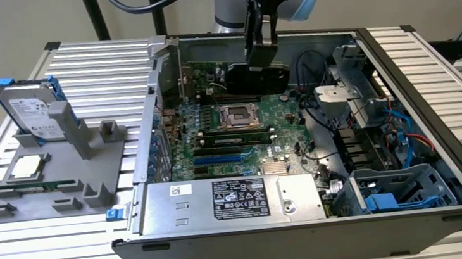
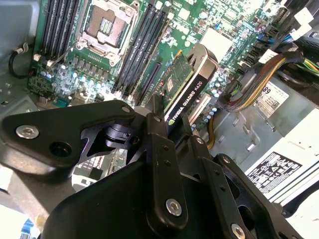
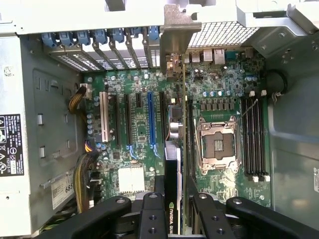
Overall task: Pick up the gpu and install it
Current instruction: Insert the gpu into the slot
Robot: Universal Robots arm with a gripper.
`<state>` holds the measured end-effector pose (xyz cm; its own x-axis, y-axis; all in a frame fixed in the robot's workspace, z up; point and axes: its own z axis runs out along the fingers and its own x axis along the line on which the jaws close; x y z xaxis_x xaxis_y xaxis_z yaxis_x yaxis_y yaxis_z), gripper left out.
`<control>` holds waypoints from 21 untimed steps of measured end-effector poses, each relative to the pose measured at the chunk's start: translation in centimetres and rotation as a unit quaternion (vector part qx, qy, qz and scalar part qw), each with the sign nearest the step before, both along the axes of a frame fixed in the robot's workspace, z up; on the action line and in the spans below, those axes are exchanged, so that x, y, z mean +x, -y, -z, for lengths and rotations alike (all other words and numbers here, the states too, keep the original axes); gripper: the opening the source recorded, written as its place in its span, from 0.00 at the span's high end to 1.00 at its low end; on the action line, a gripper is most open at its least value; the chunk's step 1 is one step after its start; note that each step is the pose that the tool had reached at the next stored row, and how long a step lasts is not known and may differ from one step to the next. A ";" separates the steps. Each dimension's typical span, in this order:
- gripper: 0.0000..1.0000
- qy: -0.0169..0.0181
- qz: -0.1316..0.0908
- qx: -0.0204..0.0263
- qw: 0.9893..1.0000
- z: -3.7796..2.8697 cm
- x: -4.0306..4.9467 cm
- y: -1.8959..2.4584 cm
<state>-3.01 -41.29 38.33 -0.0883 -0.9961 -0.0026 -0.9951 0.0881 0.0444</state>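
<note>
While the arm reaches straight down into the open computer case (image 1: 436, 148), its gripper (image 1: 262, 53) pinches the gpu (image 1: 256, 79) on edge above the motherboard (image 1: 240, 135), jaws pressed against the card's faces. Outside, a hard drive (image 1: 33, 113) stands in a grey holder (image 1: 66, 177) on the slatted table (image 1: 22, 251).

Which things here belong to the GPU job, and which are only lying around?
Belong to the job:
- gpu, clamped edge-up in the tool, above the motherboard
- open computer case

Lying about:
- hard drive with blue rails, upright in the grey holder
- processor chip lying on that holder
- power supply
</note>
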 end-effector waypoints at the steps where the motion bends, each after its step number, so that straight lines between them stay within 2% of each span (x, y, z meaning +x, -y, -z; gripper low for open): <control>1: 1.00 0.000 0.000 0.000 1.000 0.00 0.00 0.00; 7: 1.00 0.000 0.000 0.000 1.000 0.01 0.02 0.00; 21: 1.00 0.000 0.000 0.000 1.000 0.61 1.34 0.00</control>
<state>-1.67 -41.29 37.73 -0.0883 -0.9961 -0.0026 -0.9951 0.0881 0.0443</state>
